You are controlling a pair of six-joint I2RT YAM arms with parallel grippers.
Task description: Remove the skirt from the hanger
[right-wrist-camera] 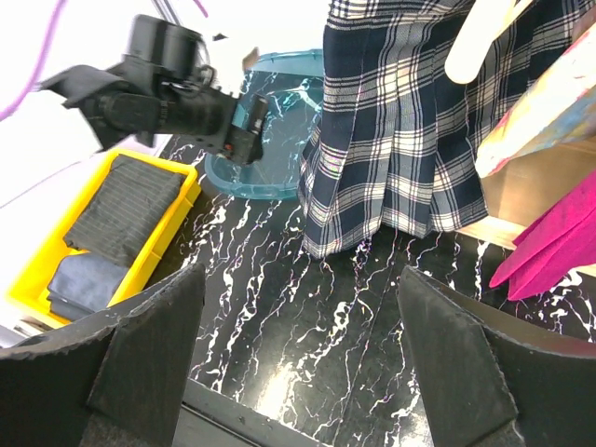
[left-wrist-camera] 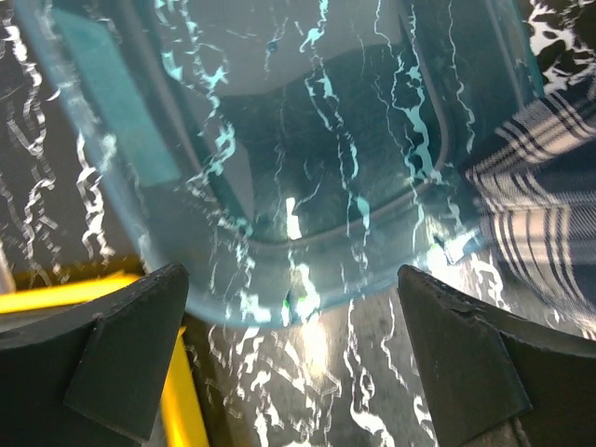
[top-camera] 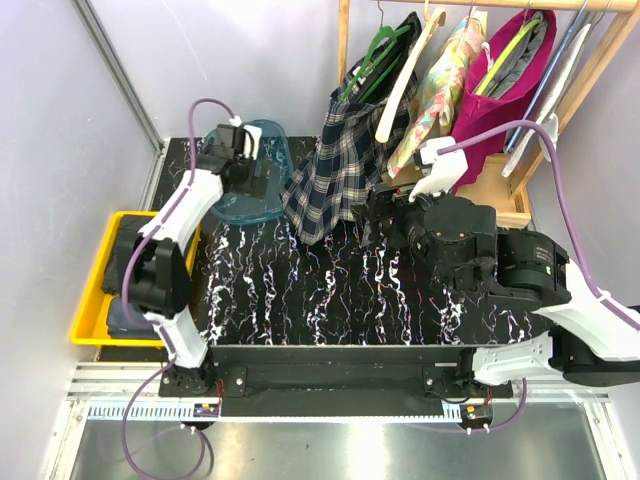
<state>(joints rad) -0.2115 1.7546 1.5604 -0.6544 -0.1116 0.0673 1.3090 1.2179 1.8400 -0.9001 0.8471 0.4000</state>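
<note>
Skirt (top-camera: 330, 180) untouched on the hanger (top-camera: 372, 50), left gripper (left-wrist-camera: 291, 312) and right gripper (right-wrist-camera: 300, 303) both wide open and empty, so I reckon reaching in to grab fabric comes next

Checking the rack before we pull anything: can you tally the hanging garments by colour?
Navy plaid skirt: 1
Floral yellow-pink garment: 1
Magenta garment, grey inside: 1
Total: 3
</note>
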